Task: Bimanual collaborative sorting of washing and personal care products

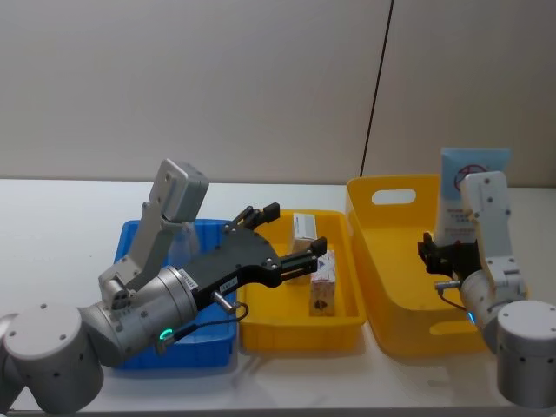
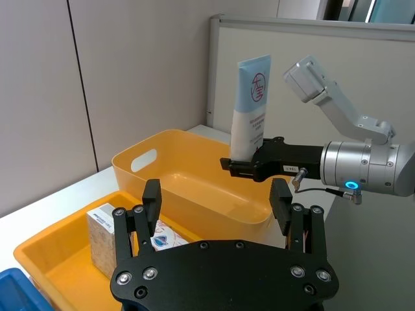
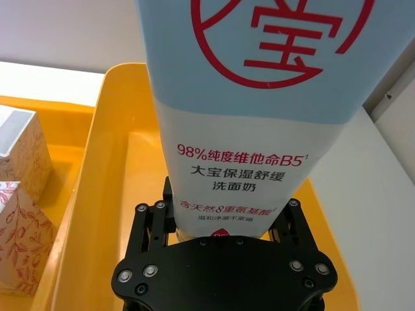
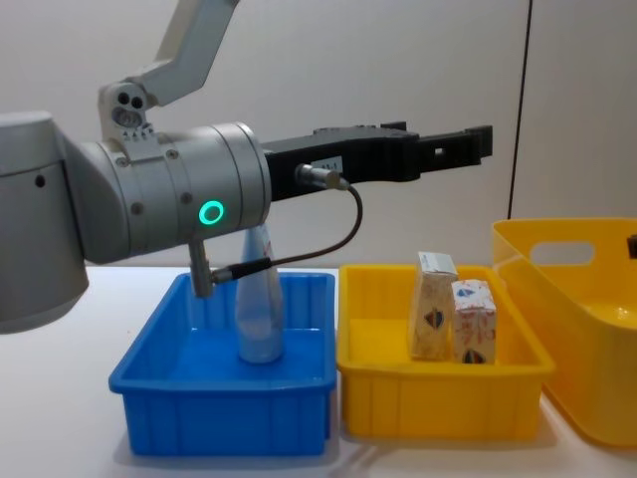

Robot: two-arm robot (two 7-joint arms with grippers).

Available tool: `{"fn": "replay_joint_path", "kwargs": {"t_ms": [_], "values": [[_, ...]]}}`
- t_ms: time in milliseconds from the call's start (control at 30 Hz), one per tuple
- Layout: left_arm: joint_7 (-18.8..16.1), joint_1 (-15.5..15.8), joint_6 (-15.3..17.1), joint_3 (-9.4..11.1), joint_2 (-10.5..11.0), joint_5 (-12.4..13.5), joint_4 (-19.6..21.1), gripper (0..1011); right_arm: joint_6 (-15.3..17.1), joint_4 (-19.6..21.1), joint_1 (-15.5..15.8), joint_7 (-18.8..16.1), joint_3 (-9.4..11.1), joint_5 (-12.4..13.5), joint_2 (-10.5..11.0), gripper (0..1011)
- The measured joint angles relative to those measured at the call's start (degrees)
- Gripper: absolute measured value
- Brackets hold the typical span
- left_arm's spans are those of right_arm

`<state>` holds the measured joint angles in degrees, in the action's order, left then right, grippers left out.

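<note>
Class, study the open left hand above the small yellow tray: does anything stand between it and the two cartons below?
Nothing visible does. The left hand hovers open above the yellow tray, and both cartons stand upright inside it with only open air between.

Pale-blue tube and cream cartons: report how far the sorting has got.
Done, apparently: two cream cartons stand in the shallow yellow tray, and one clear bottle stands in the blue bin. In hand: the right gripper is shut on a pale-blue tube over the tall yellow bin. Remaining: releasing it; the left gripper hovers open above the tray.
</note>
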<state>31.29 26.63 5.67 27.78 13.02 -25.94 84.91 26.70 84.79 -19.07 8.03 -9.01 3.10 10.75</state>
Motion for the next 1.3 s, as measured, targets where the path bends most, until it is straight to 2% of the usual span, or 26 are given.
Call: {"fn": "replay_joint_path", "kwargs": {"t_ms": [333,400,433,733,1300], "values": [[0.00,0.00,0.00,0.00,-0.01,0.00,0.00,1001,0.39,-1.22,-0.85,-0.49,-0.22,0.08,-0.30,645],[0.00,0.00,0.00,0.00,-0.01,0.00,0.00,1001,0.40,-1.33,-0.94,-0.53,-0.23,0.09,-0.34,679],[0.00,0.00,0.00,0.00,-0.01,0.00,0.00,1001,0.42,-1.40,-1.02,-0.56,-0.25,0.10,-0.37,747],[0.00,0.00,0.00,0.00,-0.01,0.00,0.00,1001,0.54,-1.80,-1.31,-0.74,-0.32,0.13,-0.46,994],[0.00,0.00,0.00,0.00,0.00,0.00,0.00,1001,0.64,-2.02,-1.46,-0.83,-0.39,0.13,-0.54,1004]]}}
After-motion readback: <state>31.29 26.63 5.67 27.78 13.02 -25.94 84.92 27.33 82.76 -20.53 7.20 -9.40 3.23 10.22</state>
